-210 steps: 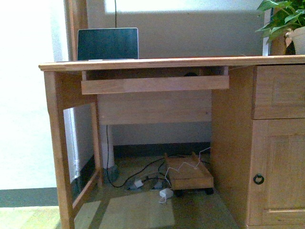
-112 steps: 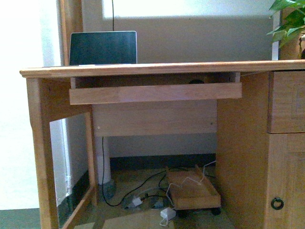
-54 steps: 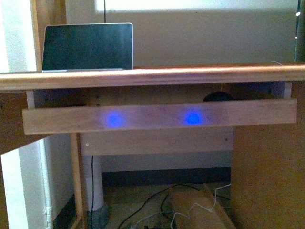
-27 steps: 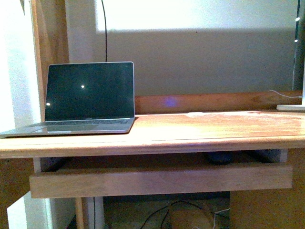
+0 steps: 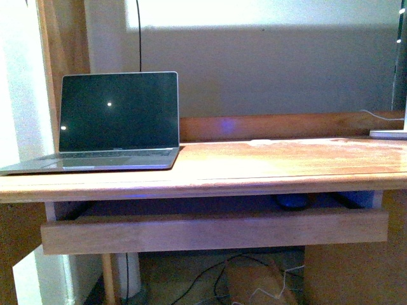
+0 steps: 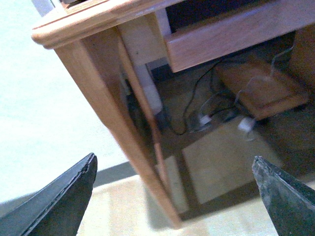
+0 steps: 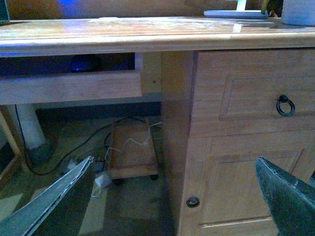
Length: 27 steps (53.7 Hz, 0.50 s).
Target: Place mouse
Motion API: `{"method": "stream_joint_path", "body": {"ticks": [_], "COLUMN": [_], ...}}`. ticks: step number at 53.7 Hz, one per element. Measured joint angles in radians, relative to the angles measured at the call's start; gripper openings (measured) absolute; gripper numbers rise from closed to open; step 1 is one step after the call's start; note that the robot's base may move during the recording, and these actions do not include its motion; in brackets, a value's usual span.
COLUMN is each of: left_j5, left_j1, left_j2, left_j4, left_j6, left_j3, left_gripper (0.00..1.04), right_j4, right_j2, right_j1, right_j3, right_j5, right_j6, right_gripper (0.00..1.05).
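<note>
The small, dark grey, round plastic mouse (image 5: 292, 201) sits in the pull-out wooden tray (image 5: 210, 232) under the top of the light brown wooden desk (image 5: 267, 162), toward the tray's right end; from the front only its top peeks over the tray's front board (in the right wrist view it is just a dark lump in the shadow). Nothing touches it.

The right gripper (image 7: 173, 160) has its two black fingers spread wide with nothing between them; the left gripper (image 6: 174, 158) is spread wide and empty too, out by the desk's left leg (image 6: 123, 137), well apart from the mouse.

I think the job is at its first step, getting to the mouse; the pick-up is not yet done. The right gripper looks nearer, so the next move is likely for it to rise, go into the tray and close on the mouse.

The way in is thin; the desk's front edge is above and the tray's front board is below, so the fingers must slip between without bumping. The wooden drawer block (image 7: 236, 93) stands just past the tray's right end; little room there. Up on top there is a wide strip of bare wood between the open silver laptop with the black screen (image 5: 117, 121) and a flat white thing (image 5: 388, 134) at the far right; that looks like a good spot to set the mouse down.
</note>
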Motion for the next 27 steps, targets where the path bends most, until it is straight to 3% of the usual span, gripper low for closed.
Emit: {"method": "stream_joint_path", "body": {"ticks": [5, 9, 16, 27], "left_j5": [-0.047, -0.068, -0.055, 0.01], "left_j1": [-0.029, -0.071, -0.13, -0.214], "left_j2": [0.307, 0.463, 0.6, 0.751], "left_j4": [0.217, 0.296, 0.375, 0.402], "left_j6": [0.351, 0.537, 0.698, 0.808], "left_j3": [0.108, 0.201, 0.32, 0.464], "left_gripper": [0.97, 0.97, 0.97, 0.97], "right_j4": [0.0, 0.0, 0.0, 0.0], "right_j2": [0.0, 0.0, 0.0, 0.0], "right_j1": [0.0, 0.0, 0.0, 0.0], "right_j3": [0.0, 0.0, 0.0, 0.0], "right_j5": [0.0, 0.0, 0.0, 0.0], "right_j6": [0.0, 0.0, 0.0, 0.0], "right_gripper": [0.97, 0.97, 0.97, 0.97]}}
